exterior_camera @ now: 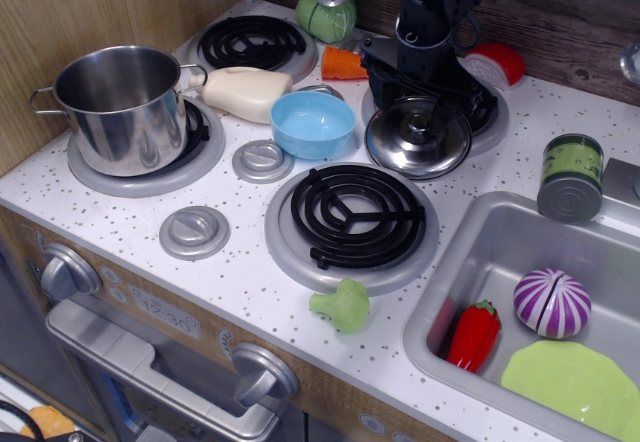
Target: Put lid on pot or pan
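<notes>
The shiny steel lid (418, 140) with a small centre knob is at the front of the back right burner, tilted toward me. My black gripper (420, 90) stands right over its far edge and appears shut on the lid there; the fingertips are hidden behind the lid and the arm. The steel pot (120, 107) with two loop handles stands open and upright on the front left burner, far to the left of the gripper.
A light blue bowl (313, 123), a cream bottle (247, 90) and an orange carrot (348, 63) lie between lid and pot. Grey discs (262, 159) (194, 231), a front burner (351, 217), broccoli (342, 305), a green can (571, 176) and a sink (520, 252) with toy food.
</notes>
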